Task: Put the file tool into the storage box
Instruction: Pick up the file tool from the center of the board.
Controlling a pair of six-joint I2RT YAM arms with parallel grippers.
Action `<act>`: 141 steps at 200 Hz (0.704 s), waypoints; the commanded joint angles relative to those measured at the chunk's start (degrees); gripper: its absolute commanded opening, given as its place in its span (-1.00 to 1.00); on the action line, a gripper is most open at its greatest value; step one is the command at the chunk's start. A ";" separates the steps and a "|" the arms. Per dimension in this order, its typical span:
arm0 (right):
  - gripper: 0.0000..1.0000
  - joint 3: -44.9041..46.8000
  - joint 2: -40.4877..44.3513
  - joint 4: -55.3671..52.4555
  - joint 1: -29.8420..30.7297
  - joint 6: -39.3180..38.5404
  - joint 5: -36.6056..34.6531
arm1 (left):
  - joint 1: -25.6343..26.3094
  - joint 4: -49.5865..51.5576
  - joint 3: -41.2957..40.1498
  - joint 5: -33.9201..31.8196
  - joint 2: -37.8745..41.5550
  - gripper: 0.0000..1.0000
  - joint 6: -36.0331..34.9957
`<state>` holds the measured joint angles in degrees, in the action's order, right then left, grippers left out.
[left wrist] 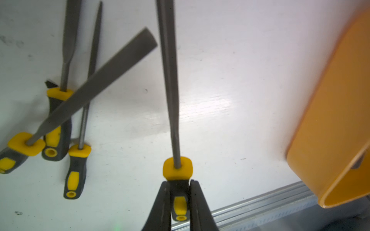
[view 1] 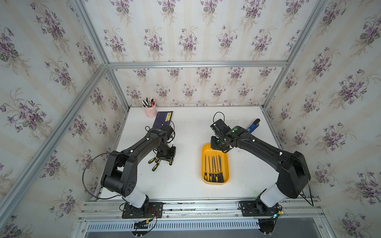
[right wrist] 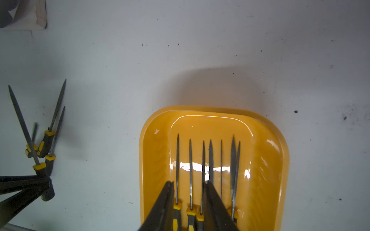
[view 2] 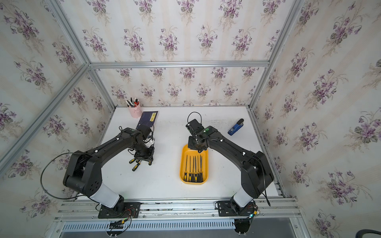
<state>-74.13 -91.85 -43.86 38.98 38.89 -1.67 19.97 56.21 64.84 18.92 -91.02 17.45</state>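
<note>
The white table (view 1: pixel 185 185) carries everything. Its largest container is the storage box (view 1: pixel 226 160), a shallow yellow tray on the right half. Seven files (view 1: pixel 214 167) lie side by side on the tray's floor, with their black-and-yellow handles at the near end and their tips pointing towards the back wall.

The right end effector (right wrist: pixel 189 183) hangs over the far end of this tray, above the blades. Its fingers are spread a little and pinch nothing.

A dark blue booklet (view 1: pixel 162 119) lies flat at the back left. Just beside it, a pink cup (view 1: pixel 150 112) stands upright in the corner, filled with pens (view 1: pixel 148 102). A blue stapler (view 2: pixel 236 127) sits at the back right.

On the left half, well apart from the tray, the left end effector (left wrist: pixel 179 183) is pressed together on the handle of the held file (left wrist: pixel 170 90). This file is outside the box. Three loose files (view 1: pixel 156 165) lie on the table next to it, and a flat one crosses over the other two.
</note>
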 commanded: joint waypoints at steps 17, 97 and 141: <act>-0.40 -0.75 0.20 2.38 0.04 1.40 1.92 | 0.83 3.72 2.47 6.86 3.00 -0.99 -1.79; -0.30 0.73 0.25 13.84 -0.01 5.18 11.40 | 4.21 3.02 8.58 22.07 5.94 -1.00 -3.41; -0.25 1.25 0.46 23.43 -0.13 8.10 14.26 | 8.64 2.72 11.42 26.67 5.09 -0.99 -4.57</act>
<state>-72.51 -91.50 -27.68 38.94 44.71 10.35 26.83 59.09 74.94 41.69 -85.34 14.35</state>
